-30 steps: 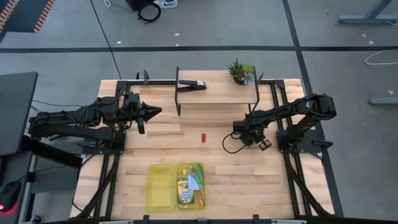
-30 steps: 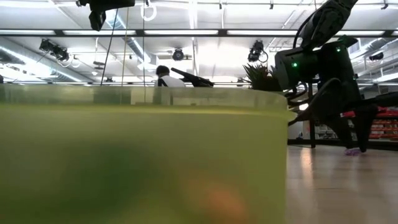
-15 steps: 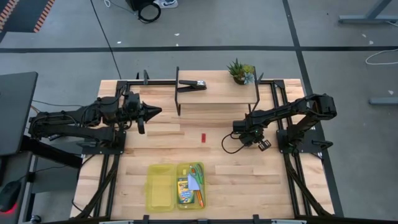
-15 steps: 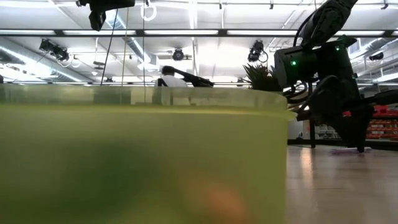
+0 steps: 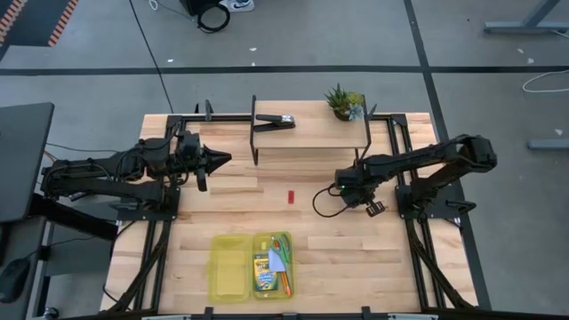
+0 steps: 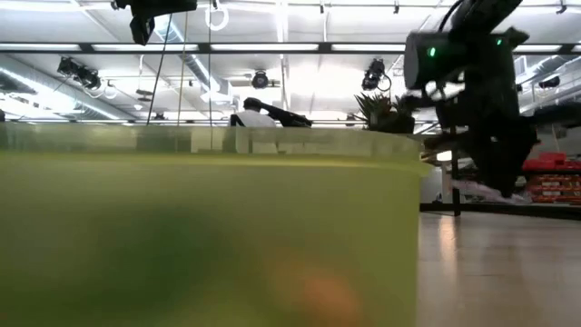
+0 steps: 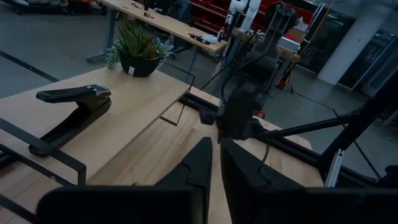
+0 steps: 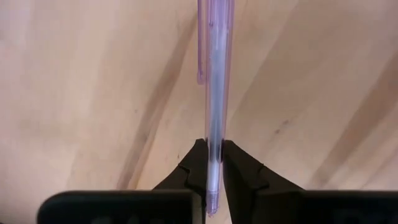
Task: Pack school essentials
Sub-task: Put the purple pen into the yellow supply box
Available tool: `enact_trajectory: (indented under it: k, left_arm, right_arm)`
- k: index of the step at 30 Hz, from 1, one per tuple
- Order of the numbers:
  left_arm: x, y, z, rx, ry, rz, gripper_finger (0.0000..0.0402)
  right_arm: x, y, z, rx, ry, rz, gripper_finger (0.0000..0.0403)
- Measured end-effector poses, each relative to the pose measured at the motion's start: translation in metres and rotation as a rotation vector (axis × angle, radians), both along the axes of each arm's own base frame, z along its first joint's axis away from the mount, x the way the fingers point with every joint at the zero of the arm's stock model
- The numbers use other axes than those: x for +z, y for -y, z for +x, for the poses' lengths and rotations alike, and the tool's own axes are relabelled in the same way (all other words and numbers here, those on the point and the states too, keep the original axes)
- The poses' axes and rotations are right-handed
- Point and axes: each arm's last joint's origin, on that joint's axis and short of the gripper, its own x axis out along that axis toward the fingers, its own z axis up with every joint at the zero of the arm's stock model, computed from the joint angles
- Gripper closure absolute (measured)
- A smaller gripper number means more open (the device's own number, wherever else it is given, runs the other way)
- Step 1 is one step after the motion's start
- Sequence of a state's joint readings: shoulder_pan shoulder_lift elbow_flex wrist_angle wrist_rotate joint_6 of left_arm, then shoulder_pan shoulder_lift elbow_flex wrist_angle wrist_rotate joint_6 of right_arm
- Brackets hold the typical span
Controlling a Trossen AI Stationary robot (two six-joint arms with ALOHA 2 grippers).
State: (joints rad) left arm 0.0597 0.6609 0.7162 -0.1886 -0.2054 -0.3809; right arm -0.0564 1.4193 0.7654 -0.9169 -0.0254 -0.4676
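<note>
Pink-purple pencil (image 8: 214,93) pinched in right end effector (image 8: 212,163), bare tabletop (image 8: 81,93) around

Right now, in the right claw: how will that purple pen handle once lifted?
Probably stiff and light: the purple pen is a thin, straight, clear barrel. The right claw pinches it near one end, so it may pivot or slip. Its round barrel could roll if dropped, though the clip might stop it.

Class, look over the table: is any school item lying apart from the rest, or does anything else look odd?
Yes. A short red piece lies alone mid-table, well away from the yellow-green box that holds the other supplies. The right gripper pinches a pale purple pen. Nothing looks spilled or damaged.
</note>
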Motion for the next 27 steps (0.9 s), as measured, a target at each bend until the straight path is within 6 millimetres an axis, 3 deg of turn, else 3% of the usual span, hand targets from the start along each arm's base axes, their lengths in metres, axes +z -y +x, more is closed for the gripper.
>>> enact_trajectory:
  k: [8, 16, 27]
  left_arm:
    - [0.000, -0.001, 0.000, 0.025, -0.008, 0.029, 0.0351]
    - [0.000, -0.001, 0.000, 0.035, -0.024, 0.081, 0.0339]
    - [-0.001, -0.004, -0.001, 0.100, -0.111, 0.293, 0.0322]
  right_arm:
    - [0.037, -0.019, 0.007, -0.098, 0.239, 0.073, 0.0363]
    - [0.065, -0.045, 0.045, -0.309, 0.549, 0.241, 0.0362]
    - [0.059, -0.078, 0.098, -0.792, 0.613, 0.522, 0.0361]
